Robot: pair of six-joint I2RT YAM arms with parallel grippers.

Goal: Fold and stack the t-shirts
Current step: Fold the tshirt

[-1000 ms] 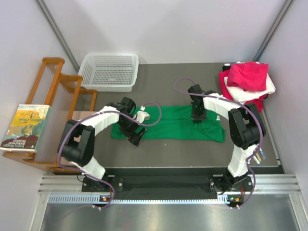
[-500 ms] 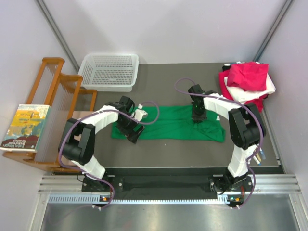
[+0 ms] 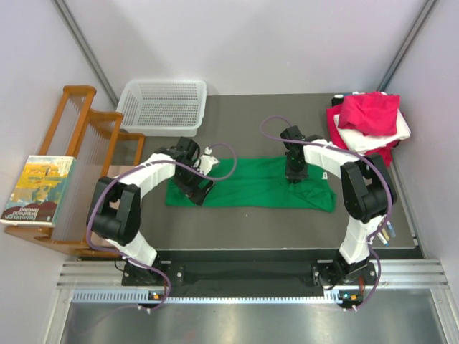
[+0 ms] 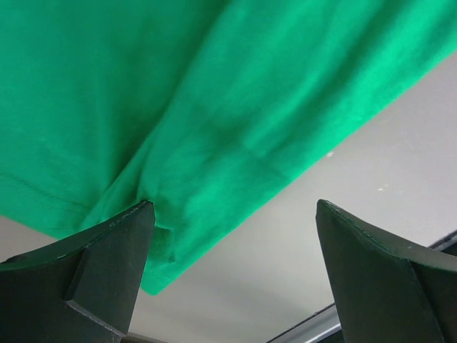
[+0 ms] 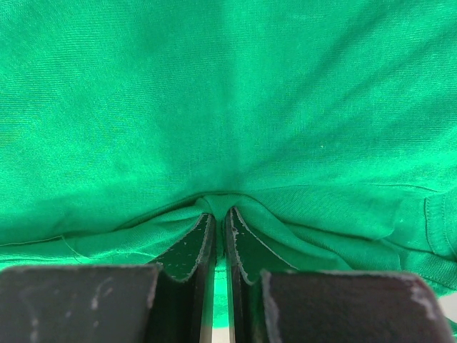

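— Overhead first: where's the shirt?

— The green t-shirt (image 3: 251, 188) lies flat in the middle of the bench (image 3: 272, 125), a long band running from 9 to 3 o'clock. The left gripper (image 3: 196, 193) is down at its 9 o'clock end. The right gripper (image 3: 294, 176) is on the cloth toward 2 o'clock.

— And the others?

— Heaped at the bench's 2 o'clock corner: a magenta-pink shirt (image 3: 369, 111) on top, a white shirt (image 3: 356, 140) under it, and a red shirt (image 3: 332, 125) showing at the edges. A white mesh basket (image 3: 163, 106) sits at 11 o'clock. A wooden rack (image 3: 86, 136) with a book (image 3: 39, 190) lying on it stands on the bench at 9.

— Left wrist camera?

— Jaws wide apart. Of the two fingers (image 4: 107, 271), the one at 8 o'clock sits right at the shirt's edge, where the cloth gathers into a ridge. The one at 4 o'clock is over bare grey bench. Green fills the view from 9 round to 2 o'clock.

— Right wrist camera?

— Jaws together, clamped on a small pinch of the green t-shirt — the fabric puckers at the tips and the folds spread toward 9 and 3 o'clock. A stitched hem shows at 3 o'clock.
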